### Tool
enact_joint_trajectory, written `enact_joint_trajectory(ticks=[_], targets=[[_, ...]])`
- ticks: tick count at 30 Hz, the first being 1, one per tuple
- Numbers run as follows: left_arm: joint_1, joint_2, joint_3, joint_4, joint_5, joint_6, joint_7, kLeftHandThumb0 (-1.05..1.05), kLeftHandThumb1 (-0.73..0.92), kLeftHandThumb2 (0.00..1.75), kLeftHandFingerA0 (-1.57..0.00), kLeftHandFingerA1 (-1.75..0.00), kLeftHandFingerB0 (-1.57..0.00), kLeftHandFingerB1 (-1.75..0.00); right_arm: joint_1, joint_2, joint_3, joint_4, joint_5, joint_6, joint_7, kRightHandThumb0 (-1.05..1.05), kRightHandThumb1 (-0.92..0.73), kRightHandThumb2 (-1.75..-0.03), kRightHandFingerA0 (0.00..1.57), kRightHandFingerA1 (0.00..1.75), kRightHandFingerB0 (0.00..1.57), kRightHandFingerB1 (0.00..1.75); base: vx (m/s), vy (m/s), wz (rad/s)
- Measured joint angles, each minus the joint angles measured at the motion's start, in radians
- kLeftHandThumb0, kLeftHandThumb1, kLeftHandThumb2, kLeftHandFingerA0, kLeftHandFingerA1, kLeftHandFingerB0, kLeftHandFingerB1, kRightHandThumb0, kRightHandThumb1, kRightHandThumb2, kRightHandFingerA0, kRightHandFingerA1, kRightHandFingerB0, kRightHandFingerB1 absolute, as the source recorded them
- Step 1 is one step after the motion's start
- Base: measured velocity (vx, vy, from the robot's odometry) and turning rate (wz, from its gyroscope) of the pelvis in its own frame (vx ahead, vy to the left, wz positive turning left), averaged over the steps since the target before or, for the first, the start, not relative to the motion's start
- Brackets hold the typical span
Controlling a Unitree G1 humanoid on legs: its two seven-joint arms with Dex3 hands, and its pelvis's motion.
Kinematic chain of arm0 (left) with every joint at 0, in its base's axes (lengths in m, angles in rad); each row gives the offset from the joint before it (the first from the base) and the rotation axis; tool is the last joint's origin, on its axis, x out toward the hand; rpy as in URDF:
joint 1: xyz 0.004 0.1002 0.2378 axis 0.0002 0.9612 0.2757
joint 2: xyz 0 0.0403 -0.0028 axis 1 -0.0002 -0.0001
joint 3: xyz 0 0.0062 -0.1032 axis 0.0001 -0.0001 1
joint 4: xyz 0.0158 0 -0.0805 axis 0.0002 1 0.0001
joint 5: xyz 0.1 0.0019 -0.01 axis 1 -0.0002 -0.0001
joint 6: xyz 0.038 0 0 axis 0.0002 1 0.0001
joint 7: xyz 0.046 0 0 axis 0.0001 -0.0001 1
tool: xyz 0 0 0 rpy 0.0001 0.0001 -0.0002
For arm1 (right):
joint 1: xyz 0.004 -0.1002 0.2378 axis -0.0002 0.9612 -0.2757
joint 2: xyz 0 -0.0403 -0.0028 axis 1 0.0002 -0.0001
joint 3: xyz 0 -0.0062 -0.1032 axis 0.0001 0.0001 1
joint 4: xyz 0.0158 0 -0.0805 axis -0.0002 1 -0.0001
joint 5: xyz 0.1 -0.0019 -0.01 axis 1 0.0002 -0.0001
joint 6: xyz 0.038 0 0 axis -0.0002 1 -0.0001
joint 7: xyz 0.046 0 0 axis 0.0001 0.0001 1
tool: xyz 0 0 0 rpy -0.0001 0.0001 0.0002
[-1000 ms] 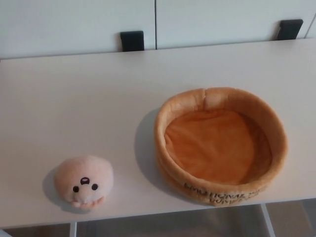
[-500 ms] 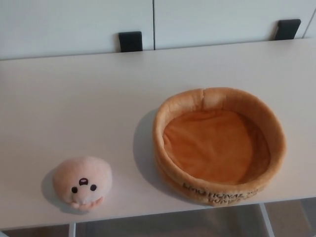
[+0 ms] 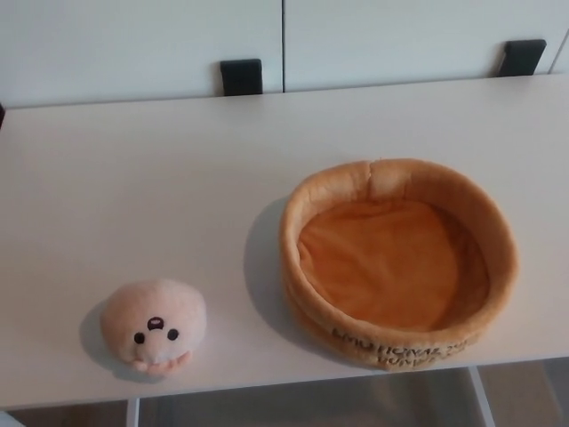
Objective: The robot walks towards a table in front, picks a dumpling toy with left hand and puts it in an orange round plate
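Round peach plush dumpling toy (image 3: 153,326), tiny face, beside orange plush round plate (image 3: 398,260); unmoved, only view shifted; no robot hand visible.

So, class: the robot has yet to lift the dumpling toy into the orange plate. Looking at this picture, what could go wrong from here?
1. The dumpling toy sits close to the table's near edge; a clumsy grasp might nudge it off.
2. The toy is round and soft, so it may slip from the fingers.
3. The orange plate has a raised padded rim and also sits near the edge; a low carry could catch it and push the plate.
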Motion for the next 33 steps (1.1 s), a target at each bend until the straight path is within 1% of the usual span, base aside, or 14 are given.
enact_joint_trajectory(ticks=[3,4,9,10,15,20,21,23,24,26,27,28,29,33], targets=[[0.061,0.008,0.102,-0.137,-0.048,-0.046,-0.004,-0.36,0.40,0.62,-0.36,-0.41,-0.34,-0.39,0.004,0.000,0.002,0.000,-0.001,0.000,0.000,-0.35,-0.54,-0.72,0.66,0.56,0.44,0.46,0.00,0.000,0.00],[0.076,0.012,0.132,-0.177,-0.063,-0.061,-0.005,-0.41,0.41,0.64,-0.31,-0.40,-0.30,-0.39,0.005,0.000,0.002,0.000,-0.001,-0.001,0.000,-0.33,-0.55,-0.72,0.67,0.57,0.44,0.47,0.00,0.000,0.00],[0.131,0.035,0.287,-0.372,-0.145,-0.108,-0.013,-0.40,0.41,0.64,-0.31,-0.41,-0.29,-0.38,0.008,0.001,0.006,0.000,-0.002,-0.002,-0.001,-0.34,-0.55,-0.73,0.68,0.57,0.44,0.47,0.00,0.000,0.00],[0.137,0.039,0.313,-0.404,-0.160,-0.114,-0.015,-0.24,0.31,0.87,-0.12,-0.53,-0.11,-0.51,0.008,0.001,0.007,0.000,-0.002,-0.002,-0.001,-0.34,-0.55,-0.72,0.68,0.57,0.46,0.47,0.00,0.000,0.00],[0.146,0.085,0.438,-0.554,-0.235,-0.121,-0.025,-0.23,0.28,0.85,-0.10,-0.53,-0.09,-0.50,0.008,0.001,0.007,-0.001,-0.002,-0.003,-0.001,-0.34,-0.54,-0.72,0.68,0.58,0.45,0.47,0.00,0.000,0.00],[0.082,0.196,0.565,-0.690,-0.313,-0.103,-0.036,-0.26,0.28,0.85,-0.07,-0.52,-0.06,-0.49,0.005,0.001,0.009,-0.002,-0.003,-0.005,-0.001,-0.36,-0.53,-0.74,0.69,0.59,0.46,0.48,0.00,0.000,0.00],[0.066,0.220,0.581,-0.708,-0.324,-0.095,-0.039,-0.47,0.45,0.54,-0.16,-0.33,-0.21,-0.28,0.005,0.001,0.010,-0.002,-0.003,-0.005,-0.001,-0.35,-0.53,-0.73,0.67,0.58,0.46,0.48,0.00,0.000,0.00],[0.004,0.301,0.615,-0.758,-0.357,-0.063,-0.046,-0.47,0.45,0.54,-0.16,-0.33,-0.21,-0.28,0.005,0.001,0.011,-0.002,-0.004,-0.007,-0.001,-0.35,-0.53,-0.73,0.67,0.58,0.46,0.48,0.00,0.000,0.00],[-0.027,0.339,0.622,-0.775,-0.369,-0.047,-0.049,-0.50,0.36,0.62,-0.07,-0.33,-0.11,-0.32,0.004,0.001,0.012,-0.003,-0.004,-0.008,-0.001,-0.34,-0.54,-0.72,0.66,0.57,0.44,0.48,0.00,0.000,0.00],[-0.091,0.409,0.617,-0.793,-0.388,-0.017,-0.056,-0.49,0.34,0.64,-0.06,-0.31,-0.11,-0.32,0.006,0.001,0.012,-0.003,-0.004,-0.010,-0.002,-0.34,-0.55,-0.73,0.66,0.56,0.44,0.47,0.00,0.000,0.00],[-0.104,0.423,0.612,-0.793,-0.390,-0.012,-0.057,-0.49,0.34,0.64,-0.06,-0.31,-0.11,-0.32,0.007,0.001,0.012,-0.003,-0.004,-0.010,-0.002,-0.34,-0.55,-0.73,0.66,0.56,0.44,0.47,0.00,0.000,0.00],[-0.150,0.468,0.588,-0.790,-0.396,0.006,-0.060,-0.54,0.36,0.66,-0.07,-0.31,-0.11,-0.29,0.008,0.001,0.013,-0.003,-0.004,-0.010,-0.002,-0.35,-0.55,-0.73,0.68,0.57,0.45,0.47,0.00,0.000,0.00],[-0.200,0.510,0.556,-0.786,-0.400,0.025,-0.064,-0.52,0.36,0.65,-0.07,-0.30,-0.10,-0.25,0.009,0.001,0.013,-0.003,-0.005,-0.011,-0.002,-0.36,-0.54,-0.73,0.67,0.57,0.44,0.47,0.00,0.000,0.00],[-0.382,0.597,0.412,-0.760,-0.398,0.086,-0.076,-0.51,0.34,0.71,-0.02,-0.25,-0.06,-0.23,0.010,0.001,0.014,-0.002,-0.004,-0.012,-0.002,-0.35,-0.53,-0.72,0.68,0.58,0.45,0.47,0.00,0.000,0.00]])
